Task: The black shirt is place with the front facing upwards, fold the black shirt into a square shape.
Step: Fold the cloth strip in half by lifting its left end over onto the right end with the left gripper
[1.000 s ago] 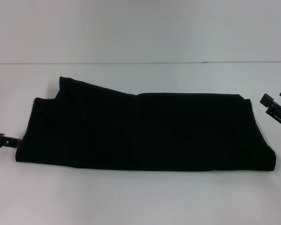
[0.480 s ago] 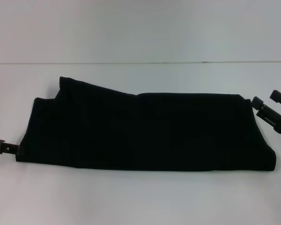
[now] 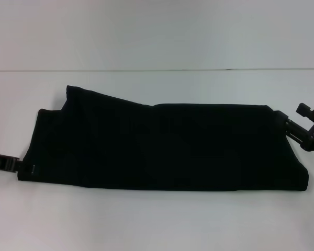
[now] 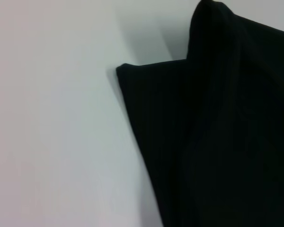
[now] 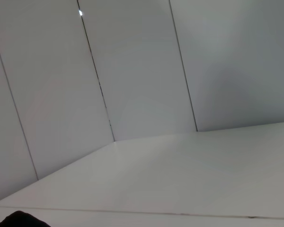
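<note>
**Two grippers set at the ends of the folded shirt**

One long band is formed by the black shirt, which is laid across the middle of the white table. The left gripper is placed at the shirt's near left corner, touching its edge; whether its fingers are apart or together cannot be told. The right gripper is held at the far right corner, with its fingers spread apart beside the cloth.

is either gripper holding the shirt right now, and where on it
The right one is not; for the left one it cannot be told. The left gripper meets the black shirt at its near left corner, and the right gripper is in the air above its far right corner.
</note>
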Motion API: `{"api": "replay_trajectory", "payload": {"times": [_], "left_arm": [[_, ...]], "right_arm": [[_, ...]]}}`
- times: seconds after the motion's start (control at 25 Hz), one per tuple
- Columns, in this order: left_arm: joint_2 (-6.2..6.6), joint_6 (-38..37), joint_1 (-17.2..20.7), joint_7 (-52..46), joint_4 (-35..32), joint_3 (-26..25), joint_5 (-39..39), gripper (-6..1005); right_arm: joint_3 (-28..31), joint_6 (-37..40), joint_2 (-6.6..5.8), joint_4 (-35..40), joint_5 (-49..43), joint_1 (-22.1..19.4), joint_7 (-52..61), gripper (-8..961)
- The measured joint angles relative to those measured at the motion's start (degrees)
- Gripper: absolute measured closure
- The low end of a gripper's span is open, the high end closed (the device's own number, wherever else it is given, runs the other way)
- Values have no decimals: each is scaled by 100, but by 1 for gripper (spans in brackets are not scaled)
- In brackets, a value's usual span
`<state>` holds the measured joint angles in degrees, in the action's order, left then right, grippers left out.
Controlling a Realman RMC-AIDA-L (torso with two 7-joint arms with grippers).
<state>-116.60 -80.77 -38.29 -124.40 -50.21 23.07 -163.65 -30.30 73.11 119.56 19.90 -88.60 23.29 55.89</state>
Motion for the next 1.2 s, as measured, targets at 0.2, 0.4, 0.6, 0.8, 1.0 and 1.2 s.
{"api": "replay_trajectory", "payload": {"times": [0.2, 0.4, 0.6, 0.8, 1.0, 1.2], "left_arm": [[16, 65, -56, -2, 64, 45, 0, 313], [36, 57, -88, -62, 127, 100, 0, 318], [40, 43, -91, -138, 135, 248, 0, 323], [41, 64, -90, -145, 135, 270, 0, 328], [41, 57, -93, -146, 135, 307, 0, 333], [31, 29, -96, -146, 135, 395, 0, 338]], "right_arm": [[-2, 0, 14, -21, 1, 0, -7, 188], [-3, 0, 15, -48, 1, 0, -8, 188], [-3, 1, 15, -57, 1, -2, -8, 189], [-3, 46, 14, -60, 15, -43, -7, 189], [-1, 53, 14, -74, 19, -51, -9, 189], [12, 55, 20, -78, 17, -62, -8, 189]]}}
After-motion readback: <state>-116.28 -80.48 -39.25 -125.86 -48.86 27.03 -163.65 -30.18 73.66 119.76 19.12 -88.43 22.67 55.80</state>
